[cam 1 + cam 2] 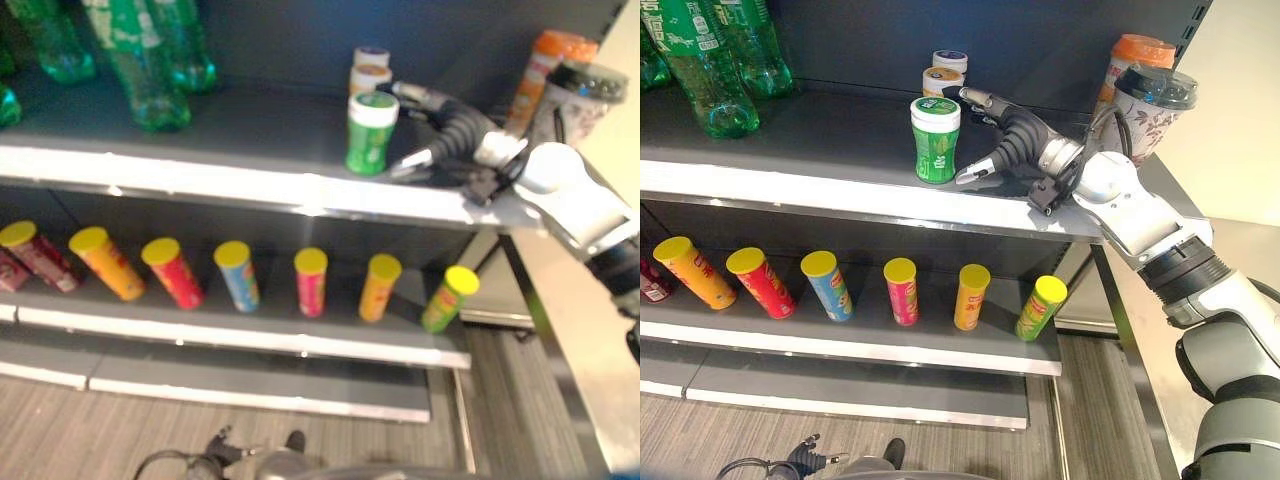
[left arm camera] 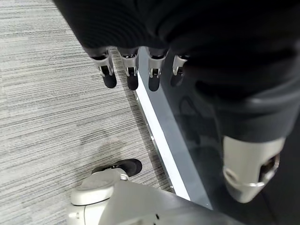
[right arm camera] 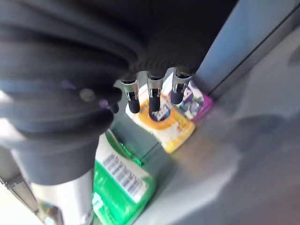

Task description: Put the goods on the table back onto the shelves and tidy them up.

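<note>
On upper grey shelf (image 1: 790,150): green white-capped plastic canister (image 1: 936,140) upright, free; right hand (image 1: 1015,140) at its 3 o'clock, fingers spread, empty. Likely light, rigid, slick; grasp mid-body. Left hand (image 2: 140,70) relaxed.

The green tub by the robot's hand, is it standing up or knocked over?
Upright: the green tub stands on its base on the upper shelf, white lid on top.
</note>
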You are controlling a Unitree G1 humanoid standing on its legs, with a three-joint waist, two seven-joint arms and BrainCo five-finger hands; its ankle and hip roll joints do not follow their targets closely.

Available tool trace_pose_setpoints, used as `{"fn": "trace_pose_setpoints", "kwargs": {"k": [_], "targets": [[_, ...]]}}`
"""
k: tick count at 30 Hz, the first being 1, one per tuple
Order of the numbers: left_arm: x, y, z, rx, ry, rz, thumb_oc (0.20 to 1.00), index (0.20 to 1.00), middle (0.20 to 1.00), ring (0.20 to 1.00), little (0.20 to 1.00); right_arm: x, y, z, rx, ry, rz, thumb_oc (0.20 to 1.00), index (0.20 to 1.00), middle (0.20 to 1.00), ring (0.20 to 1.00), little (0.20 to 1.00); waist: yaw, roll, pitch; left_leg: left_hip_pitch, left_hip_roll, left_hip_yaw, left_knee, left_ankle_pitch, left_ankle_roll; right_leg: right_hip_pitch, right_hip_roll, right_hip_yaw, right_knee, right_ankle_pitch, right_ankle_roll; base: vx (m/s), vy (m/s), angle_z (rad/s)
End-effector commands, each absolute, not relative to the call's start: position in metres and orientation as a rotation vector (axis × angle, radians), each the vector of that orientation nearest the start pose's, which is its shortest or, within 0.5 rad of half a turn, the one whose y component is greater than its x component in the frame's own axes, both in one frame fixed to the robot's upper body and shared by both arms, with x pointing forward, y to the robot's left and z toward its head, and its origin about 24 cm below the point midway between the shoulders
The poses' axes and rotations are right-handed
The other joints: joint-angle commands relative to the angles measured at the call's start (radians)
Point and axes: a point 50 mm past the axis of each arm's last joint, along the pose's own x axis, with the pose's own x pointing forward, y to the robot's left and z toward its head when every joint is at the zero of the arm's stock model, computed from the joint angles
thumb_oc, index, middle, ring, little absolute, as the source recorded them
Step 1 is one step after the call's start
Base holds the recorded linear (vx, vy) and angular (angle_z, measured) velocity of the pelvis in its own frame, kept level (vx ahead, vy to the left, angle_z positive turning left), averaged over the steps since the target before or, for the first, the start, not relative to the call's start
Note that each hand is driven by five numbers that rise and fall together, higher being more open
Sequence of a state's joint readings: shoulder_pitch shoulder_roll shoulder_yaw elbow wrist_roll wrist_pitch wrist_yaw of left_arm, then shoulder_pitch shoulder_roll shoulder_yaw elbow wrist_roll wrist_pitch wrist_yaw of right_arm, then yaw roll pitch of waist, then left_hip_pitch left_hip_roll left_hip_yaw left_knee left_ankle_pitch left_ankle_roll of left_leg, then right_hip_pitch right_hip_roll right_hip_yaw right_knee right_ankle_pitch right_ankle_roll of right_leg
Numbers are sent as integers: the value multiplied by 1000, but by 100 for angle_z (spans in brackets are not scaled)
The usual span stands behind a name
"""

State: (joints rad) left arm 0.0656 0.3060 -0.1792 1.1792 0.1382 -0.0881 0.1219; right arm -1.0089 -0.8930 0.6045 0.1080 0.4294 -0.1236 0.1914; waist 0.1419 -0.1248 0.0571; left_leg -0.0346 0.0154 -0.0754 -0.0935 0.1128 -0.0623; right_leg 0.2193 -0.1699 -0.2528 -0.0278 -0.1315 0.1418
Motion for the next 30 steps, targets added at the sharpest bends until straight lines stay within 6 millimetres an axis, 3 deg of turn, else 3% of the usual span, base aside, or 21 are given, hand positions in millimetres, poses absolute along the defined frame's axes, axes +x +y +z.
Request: {"fn": "trace_pose_setpoints", "kwargs": {"k": [1, 4, 6, 10, 15, 23, 27, 28, 30], "targets": [[93, 266, -149, 580, 1122, 77, 1000, 1000, 1000, 1000, 1000, 302, -145, 323, -672, -896, 485, 1000, 1000, 1000, 1000, 1000, -3, 34, -8, 85, 109, 112, 100, -210, -79, -134, -50, 40, 69, 17, 87, 6, 4, -5], [93, 266, -149, 580, 1120, 88, 1000, 1000, 1000, 1000, 1000, 286, -147, 325, -643, -973, 468, 1000, 1000, 1000, 1000, 1000, -13, 38, -12, 92, 110, 120, 100, -214, -76, -134, -50, 47, 70, 15, 86, 1, -2, -2], [96, 265, -149, 577, 1116, 99, 1000, 1000, 1000, 1000, 1000, 264, -146, 331, -651, -1085, 469, 1000, 1000, 1000, 1000, 1000, -34, 43, -18, 102, 112, 133, 100, -220, -74, -137, -48, 59, 70, 14, 85, 4, -11, -15], [134, 262, -137, 571, 983, 92, 1000, 1000, 1000, 1000, 1000, 244, -135, 339, -666, -1192, 519, 1000, 1000, 1000, 1000, 1000, -67, 52, -33, 122, 117, 156, 97, -227, -72, -141, -45, 82, 69, 12, 82, 2, 3, -18], [141, 257, -135, 575, 953, 61, 1000, 1000, 1000, 1000, 1000, 226, -131, 339, -770, -1260, 540, 1000, 1000, 1000, 1000, 1000, -96, 62, -40, 138, 123, 177, 94, -229, -75, -144, -38, 103, 68, 13, 80, -22, 1, -20], [149, 247, -133, 594, 908, -4, 1000, 1000, 1000, 1000, 1000, 207, -145, 325, -807, -1226, 578, 1000, 1000, 1000, 1000, 1000, -139, 67, -42, 152, 130, 210, 86, -229, -74, -163, -26, 135, 70, 18, 82, -24, 0, -18], [156, 245, -129, 603, 880, -34, 1000, 1000, 1000, 1000, 1000, 206, -149, 308, -746, -1120, 651, 1000, 1000, 1000, 1000, 1000, -172, 76, -33, 152, 130, 233, 79, -226, -68, -198, -18, 177, 74, 26, 86, -87, 9, -23], [143, 249, -133, 609, 908, -26, 1000, 1000, 1000, 1000, 1000, 210, -160, 294, -723, -1030, 629, 1000, 1000, 1000, 1000, 1000, -181, 80, -27, 152, 129, 244, 81, -228, -65, -215, -15, 196, 80, 29, 86, -76, 11, -30], [137, 250, -134, 590, 921, -13, 1000, 1000, 1000, 1000, 1000, 215, -169, 283, -684, -945, 612, 1000, 1000, 1000, 1000, 1000, -183, 82, -24, 151, 128, 250, 83, -229, -63, -221, -15, 203, 82, 31, 85, -49, 8, -29]]}}
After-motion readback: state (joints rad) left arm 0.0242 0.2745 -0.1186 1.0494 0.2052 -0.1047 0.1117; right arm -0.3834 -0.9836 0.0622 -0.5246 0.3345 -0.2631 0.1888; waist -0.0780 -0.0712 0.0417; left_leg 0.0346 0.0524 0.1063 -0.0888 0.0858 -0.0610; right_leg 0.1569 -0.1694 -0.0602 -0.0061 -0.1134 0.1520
